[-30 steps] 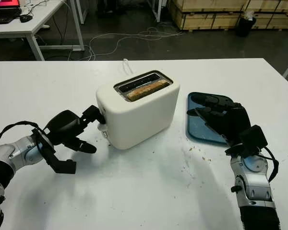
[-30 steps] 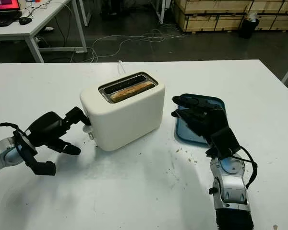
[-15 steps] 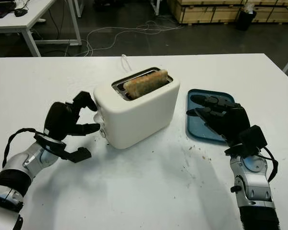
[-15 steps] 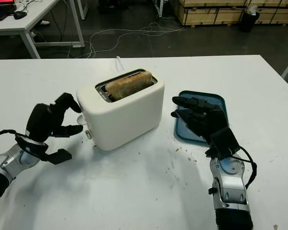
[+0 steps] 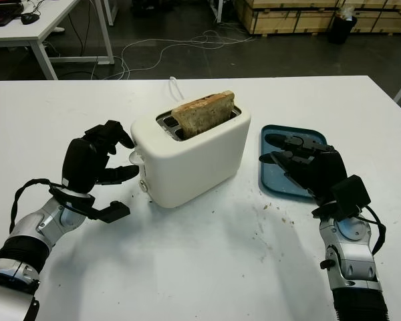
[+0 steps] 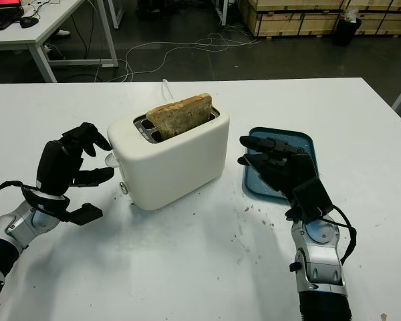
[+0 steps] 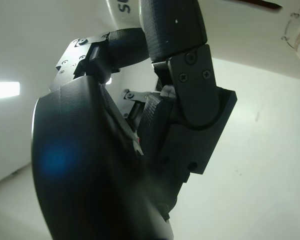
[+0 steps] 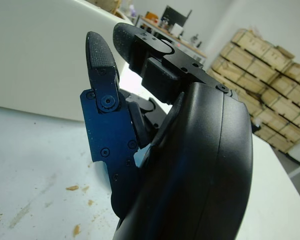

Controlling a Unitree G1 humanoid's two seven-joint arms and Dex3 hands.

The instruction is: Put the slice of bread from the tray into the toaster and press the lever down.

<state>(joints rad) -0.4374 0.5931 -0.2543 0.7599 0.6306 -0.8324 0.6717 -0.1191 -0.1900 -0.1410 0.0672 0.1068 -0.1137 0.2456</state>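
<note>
Left eye view: bread slice (image 5: 202,114) is seen raised in the white toaster (image 5: 190,155); left hand (image 5: 92,166), empty with curled fingers, is held beside it; right hand (image 5: 306,167), likewise empty, over the blue tray (image 5: 273,133)

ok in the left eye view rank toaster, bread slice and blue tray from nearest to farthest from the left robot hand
From the left robot hand, curled beside the toaster's lever end:
1. Toaster, right beside it.
2. Bread slice, sticking up from the slot.
3. Blue tray, beyond the toaster, under the right robot hand.
</note>
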